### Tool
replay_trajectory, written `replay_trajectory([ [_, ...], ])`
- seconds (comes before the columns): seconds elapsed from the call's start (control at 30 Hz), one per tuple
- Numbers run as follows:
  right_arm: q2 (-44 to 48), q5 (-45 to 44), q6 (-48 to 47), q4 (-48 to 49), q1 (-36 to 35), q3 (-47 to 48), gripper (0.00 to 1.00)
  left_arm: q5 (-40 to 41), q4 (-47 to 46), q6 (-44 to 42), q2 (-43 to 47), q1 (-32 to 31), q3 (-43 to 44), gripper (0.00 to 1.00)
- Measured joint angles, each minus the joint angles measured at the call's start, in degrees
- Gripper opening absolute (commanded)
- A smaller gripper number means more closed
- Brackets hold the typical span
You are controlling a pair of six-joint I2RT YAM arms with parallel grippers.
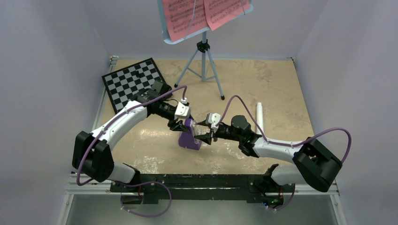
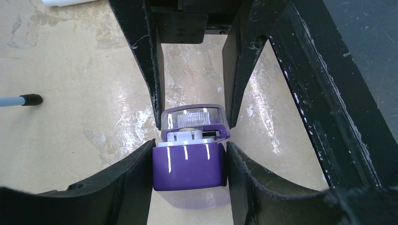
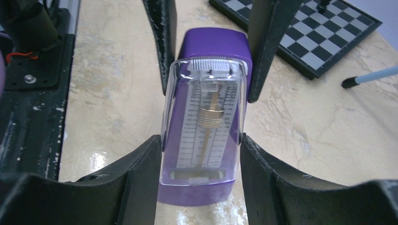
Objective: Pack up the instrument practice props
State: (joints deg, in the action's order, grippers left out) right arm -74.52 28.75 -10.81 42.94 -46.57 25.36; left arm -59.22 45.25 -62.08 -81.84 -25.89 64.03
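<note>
The small purple metronome (image 1: 190,137) with its clear cover is held up above the tan table between both arms. My left gripper (image 1: 180,125) is shut on its purple body (image 2: 189,166), a finger pressed to each side. From the opposite side my right gripper (image 1: 206,136) is shut on the clear cover (image 3: 204,117), both fingers touching it. The light-blue music stand (image 1: 204,56) rises at the back on its tripod, holding pink sheet-music pages (image 1: 202,14). A white recorder tube (image 1: 259,117) lies behind the right arm.
A black-and-white chessboard (image 1: 133,82) lies at the back left, behind the left arm. One black-tipped tripod foot (image 2: 30,99) rests on the table near the metronome. Grey walls close in the table on three sides.
</note>
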Motion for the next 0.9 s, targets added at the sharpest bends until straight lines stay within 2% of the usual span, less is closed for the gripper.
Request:
replay_trajectory([
  [0.37,-4.13,-1.77,0.98,5.18,-0.35,0.44,0.00,0.44,0.24,-0.31,0.48,0.66,-0.20,0.00],
  [0.9,-3.48,-4.09,1.27,3.82,-1.55,0.70,0.00,0.79,-1.31,1.57,1.66,0.70,-1.36,0.00],
])
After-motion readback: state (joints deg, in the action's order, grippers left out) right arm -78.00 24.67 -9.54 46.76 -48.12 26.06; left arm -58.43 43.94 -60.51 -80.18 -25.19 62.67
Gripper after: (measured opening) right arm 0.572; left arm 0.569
